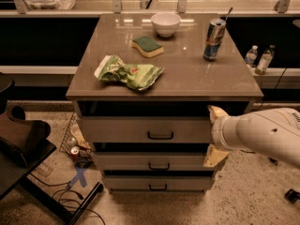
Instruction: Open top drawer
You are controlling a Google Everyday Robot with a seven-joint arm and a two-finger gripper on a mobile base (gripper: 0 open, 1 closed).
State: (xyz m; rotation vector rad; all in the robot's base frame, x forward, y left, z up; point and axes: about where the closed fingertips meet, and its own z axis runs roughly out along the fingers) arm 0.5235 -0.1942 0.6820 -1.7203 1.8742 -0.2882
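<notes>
The top drawer (140, 129) is the tallest light-grey front of three under the brown countertop (225, 81). A small black bar handle (160, 136) sits at its centre. A dark gap shows between its top edge and the countertop. My gripper (215, 134) comes in from the right on a white arm (262, 132) and hovers in front of the drawer's right end. It is open, with one yellowish fingertip (216, 111) at the drawer's upper edge and the other (214, 156) down by the middle drawer. It holds nothing and stands well right of the handle.
On the countertop lie a green chip bag (128, 72), a sponge (147, 46), a white bowl (165, 23) and a can (213, 39). Two shorter drawers (140, 163) sit below. A wire basket with cans (75, 142) and a black chair (21, 142) stand at floor left, bottles (258, 59) at right.
</notes>
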